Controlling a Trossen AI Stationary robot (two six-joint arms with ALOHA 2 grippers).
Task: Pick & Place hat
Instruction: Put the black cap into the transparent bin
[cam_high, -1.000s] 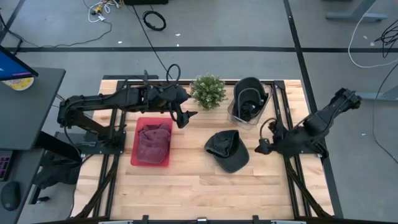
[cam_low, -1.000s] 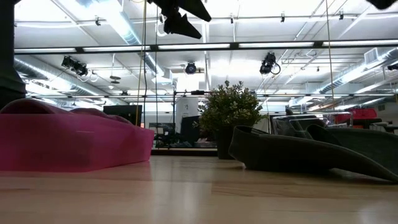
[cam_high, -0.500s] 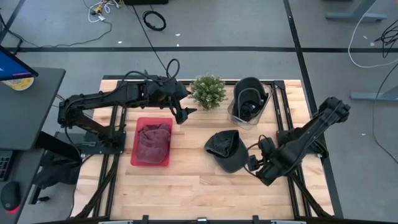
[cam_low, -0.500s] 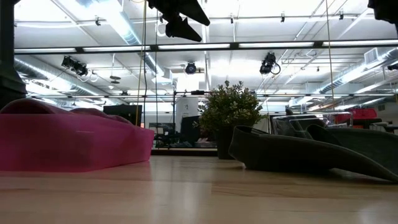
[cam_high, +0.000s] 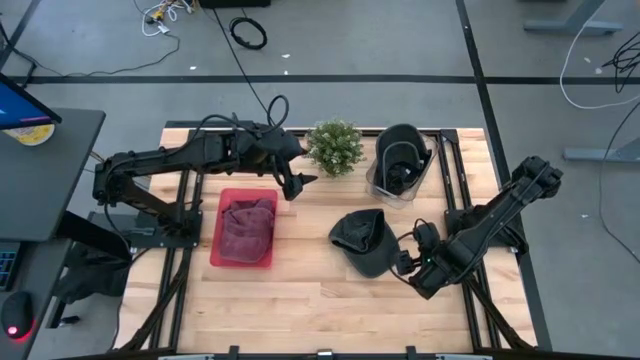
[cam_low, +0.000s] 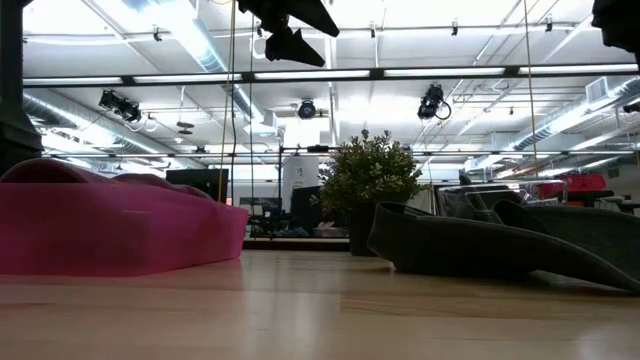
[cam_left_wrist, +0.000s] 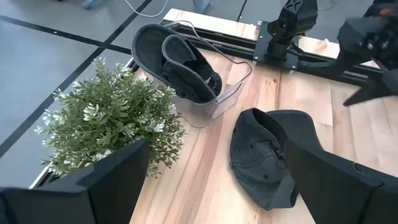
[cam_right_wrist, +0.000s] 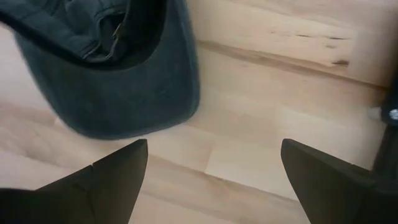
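Observation:
A dark grey cap (cam_high: 365, 241) lies on the wooden table, opening upward, its brim (cam_right_wrist: 118, 93) toward the near edge. It also shows in the low view (cam_low: 500, 245) and the left wrist view (cam_left_wrist: 264, 155). My right gripper (cam_high: 405, 265) hovers open just right of and nearer than the brim, its fingers (cam_right_wrist: 214, 144) standing over bare wood. My left gripper (cam_high: 297, 183) is open, raised between the plant and the pink bin, and looks toward the cap (cam_left_wrist: 217, 143).
A clear tub (cam_high: 400, 165) with dark caps in it stands at the far edge, next to a small potted plant (cam_high: 335, 147). A pink bin (cam_high: 243, 228) with maroon cloth in it sits left of the cap. Bare wood stretches along the near side.
My right gripper has swung from the table's right side toward the near edge and in toward the cap's brim, dropping lower, and has stayed open. The cap has not moved.

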